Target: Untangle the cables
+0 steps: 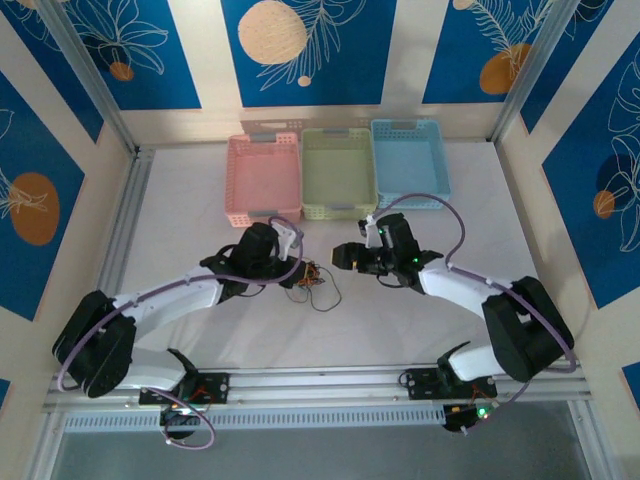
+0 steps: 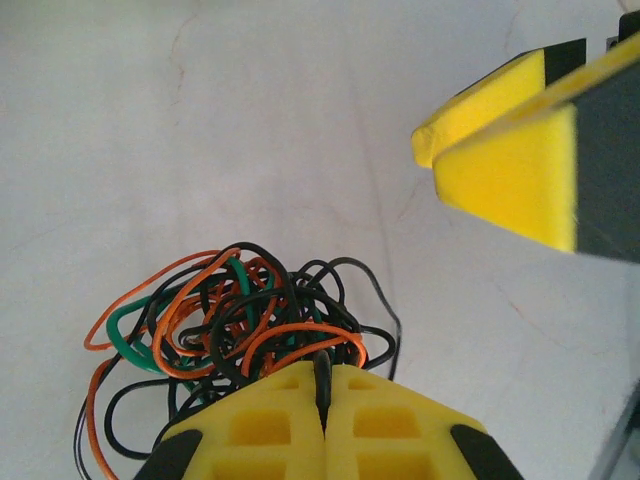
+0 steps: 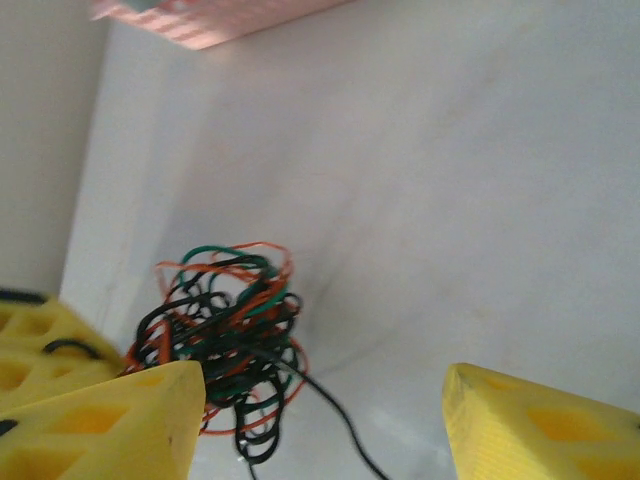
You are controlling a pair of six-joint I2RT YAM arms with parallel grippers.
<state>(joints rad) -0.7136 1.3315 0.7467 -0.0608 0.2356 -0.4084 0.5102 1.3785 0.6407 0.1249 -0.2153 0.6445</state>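
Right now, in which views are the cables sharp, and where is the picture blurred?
Left wrist view: cables sharp and evenly lit, left gripper shut on a black strand. Right wrist view: soft throughout, the clump smeared, pink basket a blur at the top. Top external view: even light, clump too small to separate strands.

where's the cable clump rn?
In the top view the cables lie centre, on the near side of the pink basket, between the left gripper, shut on a black strand, and the open right gripper.
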